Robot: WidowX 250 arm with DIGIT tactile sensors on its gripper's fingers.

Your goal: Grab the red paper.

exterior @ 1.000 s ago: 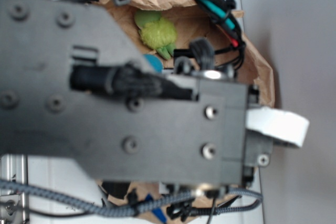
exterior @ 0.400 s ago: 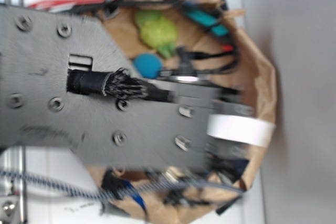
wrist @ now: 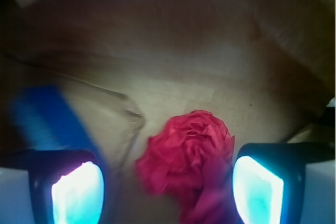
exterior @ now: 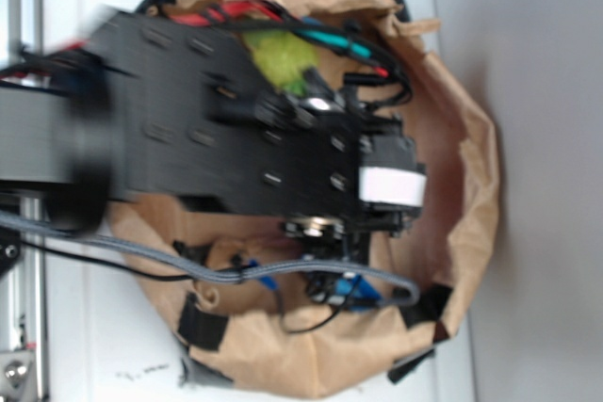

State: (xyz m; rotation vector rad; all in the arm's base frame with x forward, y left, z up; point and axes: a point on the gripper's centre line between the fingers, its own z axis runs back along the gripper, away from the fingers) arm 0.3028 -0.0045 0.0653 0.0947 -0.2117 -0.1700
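Between the two glowing fingers of the tool, seen from the wrist view, lies the red paper, a crumpled, rose-like wad resting on the brown paper floor of the bag. It sits right of the midline, its right edge close against or touching the right finger, though the blur does not let me tell which; a clear gap of brown paper separates it from the left finger. The jaws stand wide, one on each side of the wad, and nothing is clamped. A blurred blue object lies on the bag floor at the left, just beyond the left finger, apart from the red wad. Creases run across the paper floor between the two.

From the exterior view, the black arm reaches from the left over the open brown paper bag, which stands on a white bench. The arm's end, marked with a white label, is down inside the bag's opening and hides the red wad entirely in this view. A yellow-green object shows at the far side of the bag, partly under the red, teal and black cables. A grey braided cable crosses the near rim of the bag
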